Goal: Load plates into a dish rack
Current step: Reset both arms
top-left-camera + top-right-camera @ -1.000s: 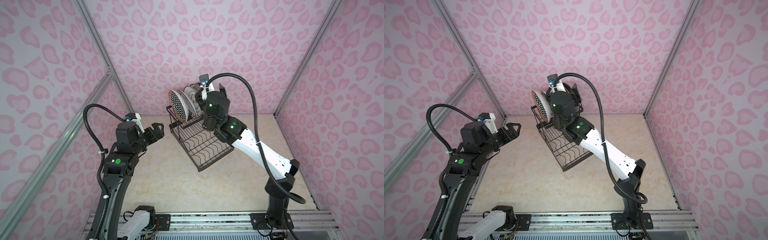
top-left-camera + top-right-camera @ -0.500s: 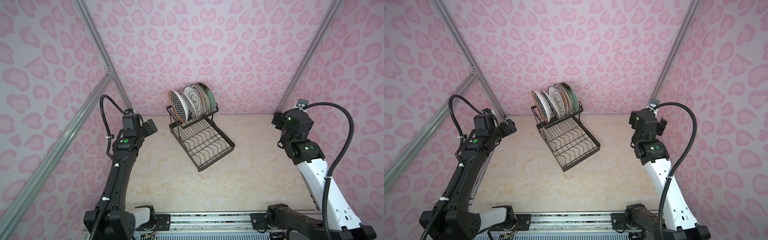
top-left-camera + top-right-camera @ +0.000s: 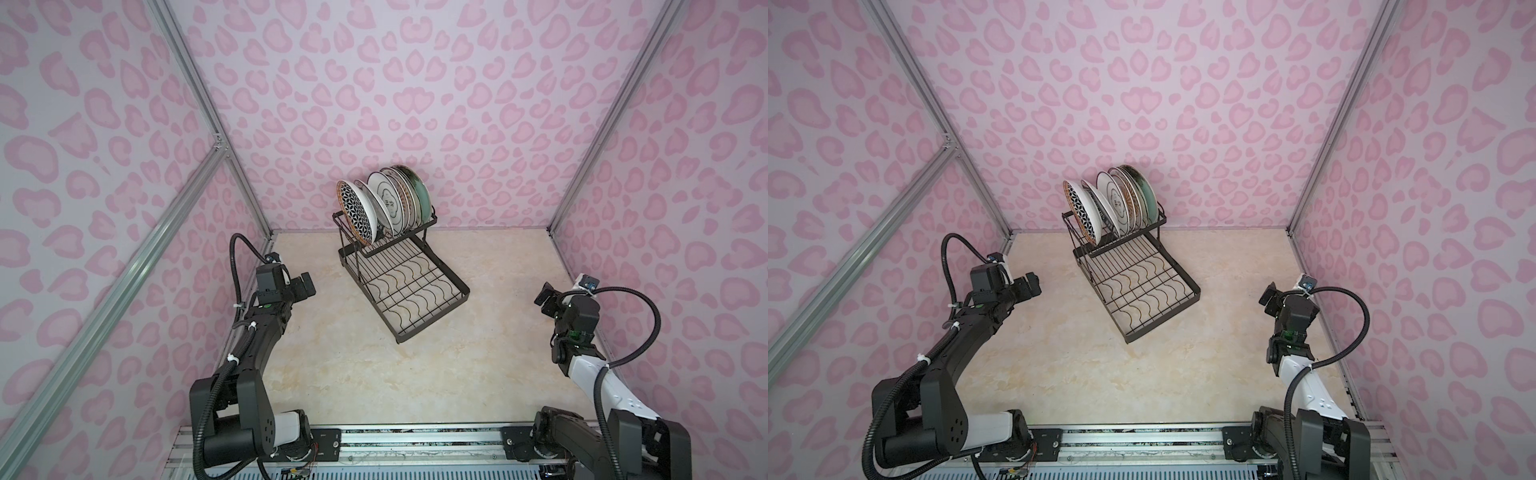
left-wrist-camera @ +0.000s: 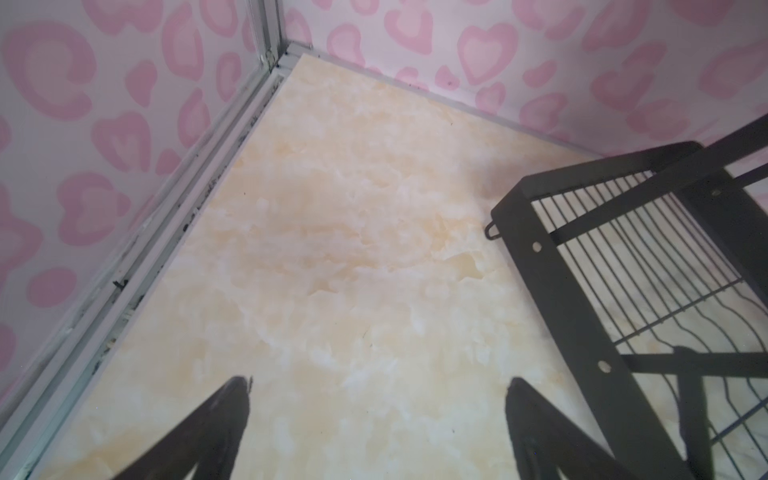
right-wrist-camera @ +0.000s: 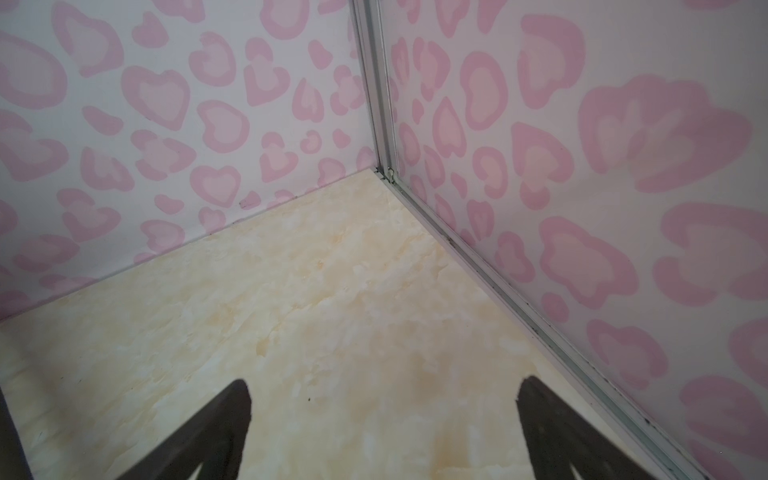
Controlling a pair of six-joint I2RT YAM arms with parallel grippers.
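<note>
In both top views the black wire dish rack [image 3: 434, 316] [image 3: 1163, 316] stands at the back middle of the floor. Several plates [image 3: 392, 203] [image 3: 1119, 201] stand on edge in its raised upper basket, with the black-white geometric plate [image 3: 357, 210] at the front of the row. Its lower tray is bare. My left gripper [image 3: 305, 284] [image 3: 1032, 284] [image 4: 378, 390] hangs open near the left wall, apart from the rack [image 4: 552, 282]. Near the right wall my right gripper [image 3: 544, 297] [image 3: 1268, 297] [image 5: 384, 390] is open too, with only floor between its fingers.
Pink heart-patterned walls with aluminium corner posts [image 3: 245, 183] close in the cream marbled floor [image 3: 374, 374] on three sides. A metal rail [image 3: 415, 440] carrying both arm bases runs along the front edge.
My right arm has left the plates in the rack and swung back to the right wall. The left arm has folded back toward the left wall. The plates stay in the rack.
</note>
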